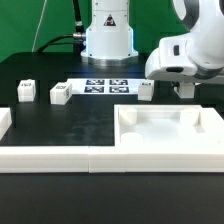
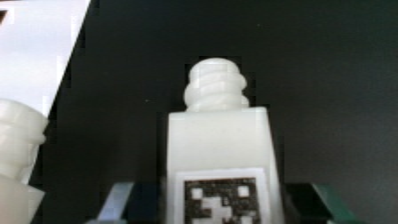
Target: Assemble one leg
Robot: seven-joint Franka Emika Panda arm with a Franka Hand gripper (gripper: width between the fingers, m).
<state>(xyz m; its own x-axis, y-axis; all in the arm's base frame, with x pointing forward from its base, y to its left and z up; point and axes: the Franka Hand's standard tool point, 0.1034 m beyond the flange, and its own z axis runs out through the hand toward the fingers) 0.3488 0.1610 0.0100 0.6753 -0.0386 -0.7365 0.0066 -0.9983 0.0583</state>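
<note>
In the wrist view a leg [image 2: 222, 150], a white block with a ribbed screw tip and a black-and-white tag, lies on the black table between my fingers [image 2: 125, 200]. My gripper [image 2: 222, 205] is closed on the leg. In the exterior view my gripper [image 1: 185, 88] is low over the table behind the tray, and that leg shows just below my fingers. Three more legs stand on the table: two at the exterior view's left [image 1: 25, 91] [image 1: 60, 94] and one near my gripper [image 1: 146, 90].
The large white tray [image 1: 170, 135] lies in front of my gripper, and the marker board's edge shows in the wrist view [image 2: 18, 130]. The marker board [image 1: 105, 86] lies at the back middle. White border rails [image 1: 50, 158] run along the front and the exterior view's left.
</note>
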